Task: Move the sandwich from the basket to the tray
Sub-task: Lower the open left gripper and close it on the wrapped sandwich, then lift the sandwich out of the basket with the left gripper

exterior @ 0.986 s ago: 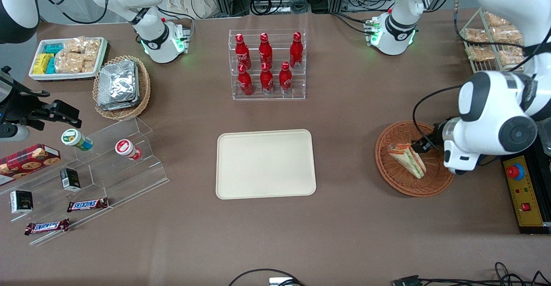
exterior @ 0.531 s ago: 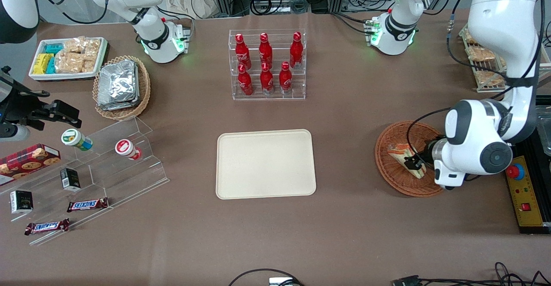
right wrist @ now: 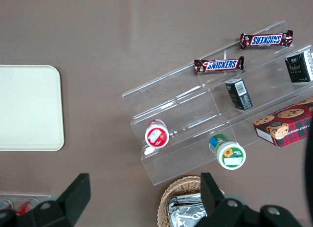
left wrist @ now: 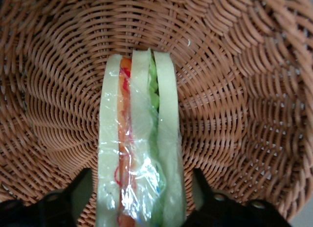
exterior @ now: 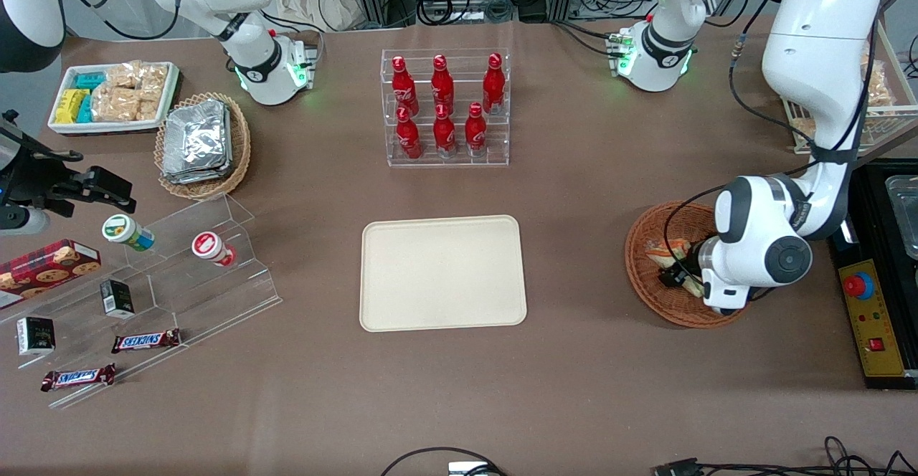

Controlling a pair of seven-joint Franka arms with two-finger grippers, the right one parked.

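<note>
Wicker: the round reddish-brown basket point(exterior: 649, 289) sits on the brown table toward my working arm's end, at about 3 o'clock from the tray point(exterior: 442, 273) and well apart from it.
Sandwich: I see the wrapped white-bread wedge point(left wrist: 141, 153) lying inside the basket on the woven bottom, its orange-red layer and green layer showing edge-on through the clear wrap.
Gripper: my left gripper point(left wrist: 139, 197) is down in the basket, its two black fingers point(left wrist: 78, 192) spread wide with one on each side of the sandwich; a small gap shows at each bread face, so nothing is pinched.
Tray: cream-beige, flat, bare, mid-table, nearer the front camera than the rack of red bottles point(exterior: 445, 107).
</note>
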